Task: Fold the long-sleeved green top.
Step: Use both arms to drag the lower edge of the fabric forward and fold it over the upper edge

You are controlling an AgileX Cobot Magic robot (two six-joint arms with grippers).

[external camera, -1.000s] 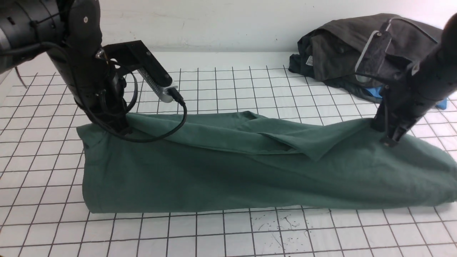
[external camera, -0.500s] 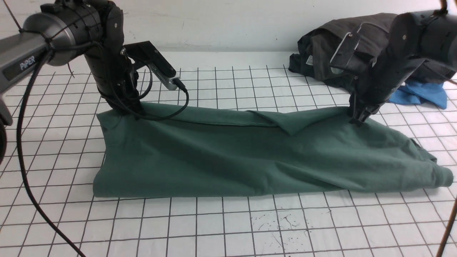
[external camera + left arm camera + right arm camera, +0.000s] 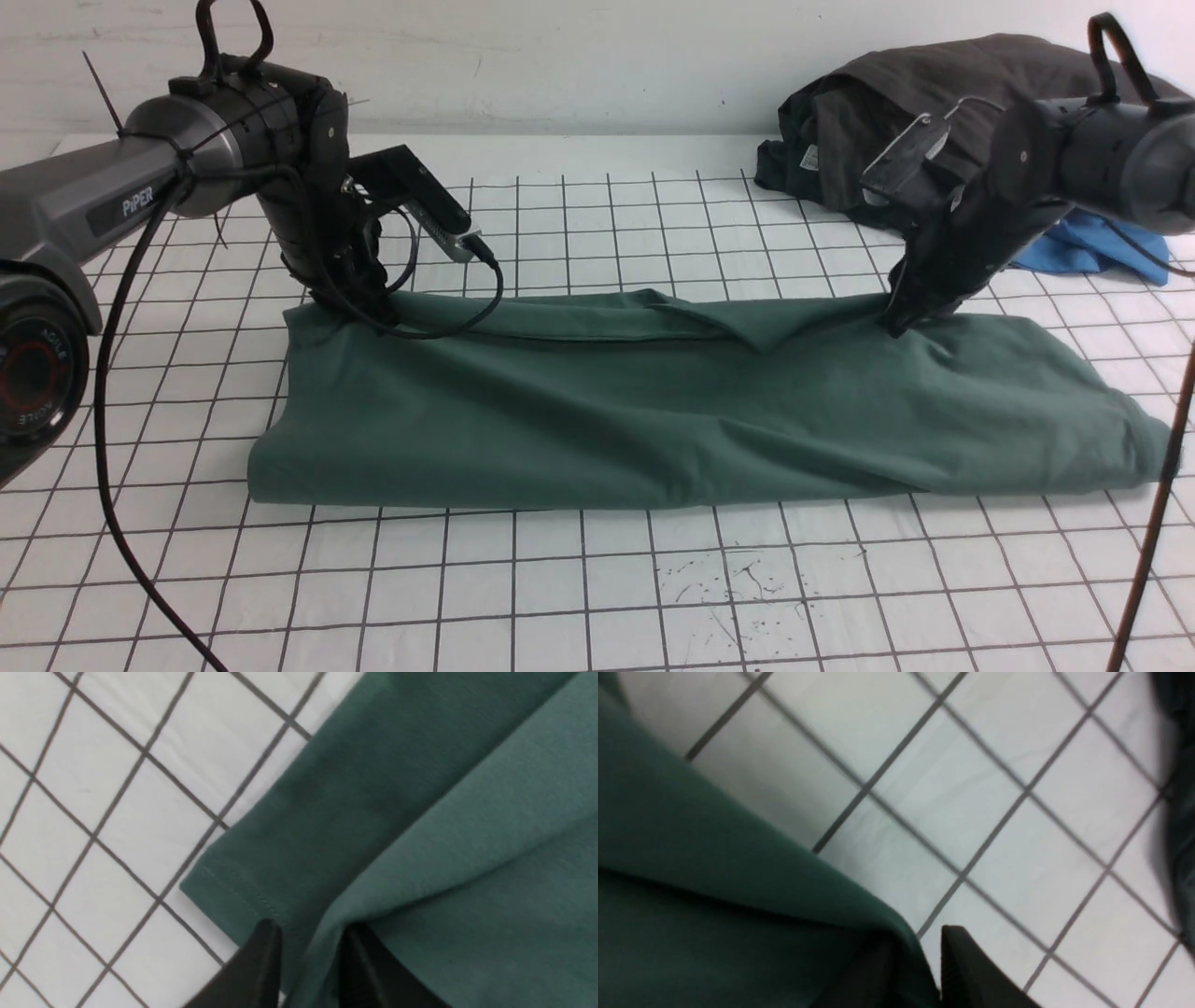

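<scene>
Lying lengthwise across the middle of the gridded table (image 3: 597, 597), one green long-sleeved top (image 3: 653, 420) forms a long, low band, doubled over, with a smooth fold along its near edge and a pointed flap turned over near the middle of its far edge. Neck, cuffs and chest logo cannot be picked out among the layers.

Two grippers meet the top's far edge, one at each end. The left gripper (image 3: 359, 308) stands at the far left corner; the left wrist view shows its two dark fingers parted, loose about a ridge of cloth beside a stitched hem. The right gripper (image 3: 901, 322) stands near the far right end; its wrist view is blurred, one finger (image 3: 966, 966) is plain, the other is half covered by cloth, and whether it grips or has let go cannot be told.

One looped black cable (image 3: 467, 317) hangs from the left gripper's own camera, above the top. At the far right, well apart from the top, sit one dark grey garment (image 3: 840, 121) and one blue garment (image 3: 1102, 247), both partly hidden behind the right arm.
</scene>
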